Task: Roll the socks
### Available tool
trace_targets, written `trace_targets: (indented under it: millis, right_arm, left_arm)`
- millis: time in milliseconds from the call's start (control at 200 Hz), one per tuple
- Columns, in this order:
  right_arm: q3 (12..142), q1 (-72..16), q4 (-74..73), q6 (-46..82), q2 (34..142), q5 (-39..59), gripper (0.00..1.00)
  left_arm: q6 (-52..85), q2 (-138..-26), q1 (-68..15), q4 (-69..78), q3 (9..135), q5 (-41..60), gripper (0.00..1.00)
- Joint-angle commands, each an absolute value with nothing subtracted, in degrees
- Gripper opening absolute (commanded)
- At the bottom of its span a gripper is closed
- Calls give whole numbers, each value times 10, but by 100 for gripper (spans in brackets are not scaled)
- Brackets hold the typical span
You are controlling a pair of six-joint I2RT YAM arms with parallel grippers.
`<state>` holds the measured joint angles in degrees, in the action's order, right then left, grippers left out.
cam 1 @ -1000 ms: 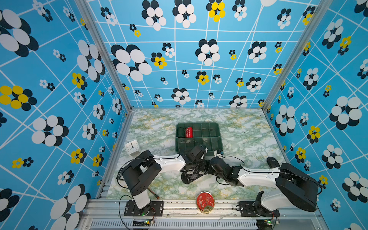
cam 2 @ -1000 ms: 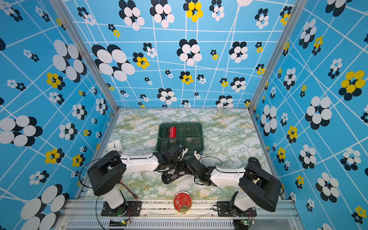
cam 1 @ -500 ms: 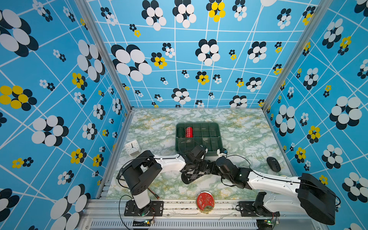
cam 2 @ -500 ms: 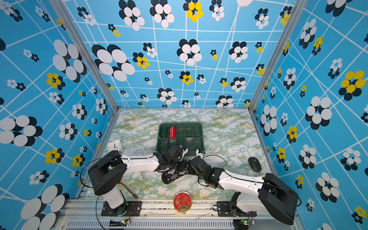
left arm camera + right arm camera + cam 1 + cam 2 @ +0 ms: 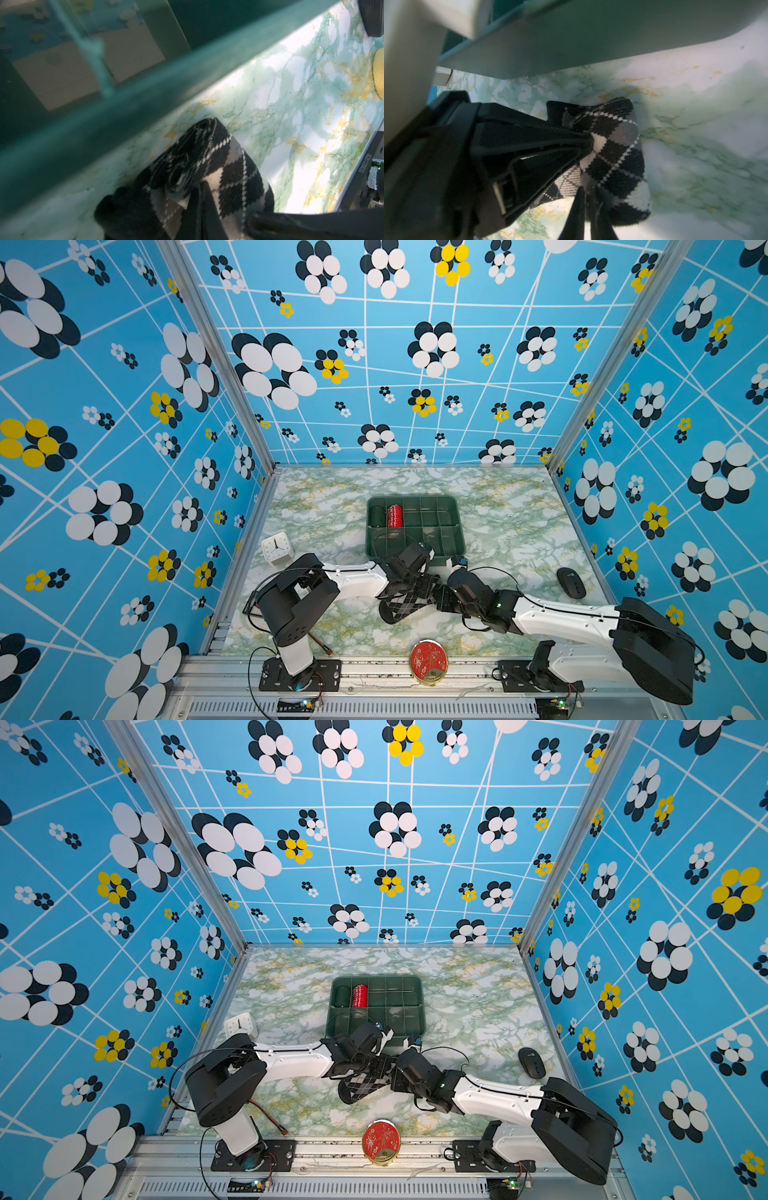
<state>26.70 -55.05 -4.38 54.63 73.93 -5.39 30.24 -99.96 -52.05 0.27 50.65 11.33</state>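
Holds the argyle socks [image 5: 409, 602] on the desk [image 5: 519, 531] just in front of the green divider tray [image 5: 415, 501], partly coiled, with a loose tail trailing away from the tray. Clamps the left hand [image 5: 588, 141] tight on the coiled end. Pinches the right hand [image 5: 588, 199] almost together on the outer layer, beside the left. Risks unwinding the coil by letting thin knit slip from either pinch mid-turn. Risks a skewed, slack roll by turning with the tail unguided. Could also bump the tray's near wall, working so close.
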Motion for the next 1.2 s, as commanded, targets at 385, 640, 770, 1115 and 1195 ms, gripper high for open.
trace_targets:
  millis: [385,640,770,1115,1195]
  right_arm:
    - [242,-531,-50,573,786,-30,10]
    - [226,-526,-102,572,780,-4,14]
    - [225,-516,-117,561,736,17,19]
    - [189,-453,0,555,571,11,29]
    - [170,-432,18,558,537,20,31]
  left_arm:
    - [291,-1022,-525,-42,490,120,0]
    - [291,-1023,-525,-44,488,121,0]
    - [291,-1023,-525,-44,486,122,0]
    - [291,-1022,-524,-41,483,121,0]
    - [291,-1024,-523,-40,483,121,0]
